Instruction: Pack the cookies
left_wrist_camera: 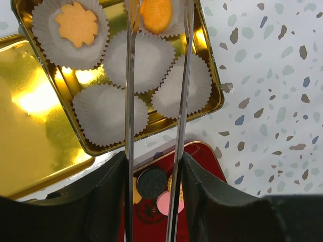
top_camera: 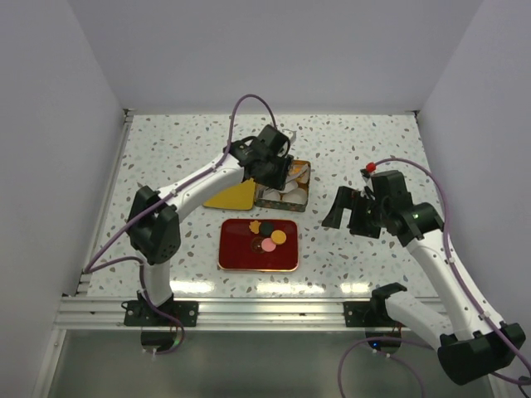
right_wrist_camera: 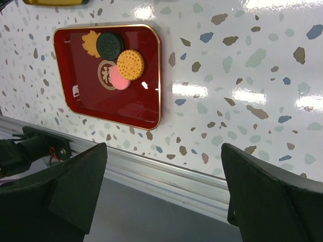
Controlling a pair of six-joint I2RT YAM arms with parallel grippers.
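Gold lid lay flat left of centre on the tabletop, touching the gold tin, probably parked there so the tin stayed open for loading. The tin sat mid-table, just beyond the red tray, and was lined with white paper cups, most of them empty. One cup held a flower-shaped cookie and another an oval orange cookie. You had the left gripper over that second cup. Its long metal tines stood partway apart, straddling the oval cookie. The right tine stood clear of it; whether the left tine touched it I cannot tell. The cookie looked seated in the cup, so this read as a release. The rest of the cookies were on the tray, toward its far edge: a leaf-shaped one, a dark one, a round orange one and a pink one, bunched and partly overlapping. That bunching may call for a careful single pick. Right gripper hung right of the tray with its fingers spread wide and empty, apparently kept out of the left arm's path.
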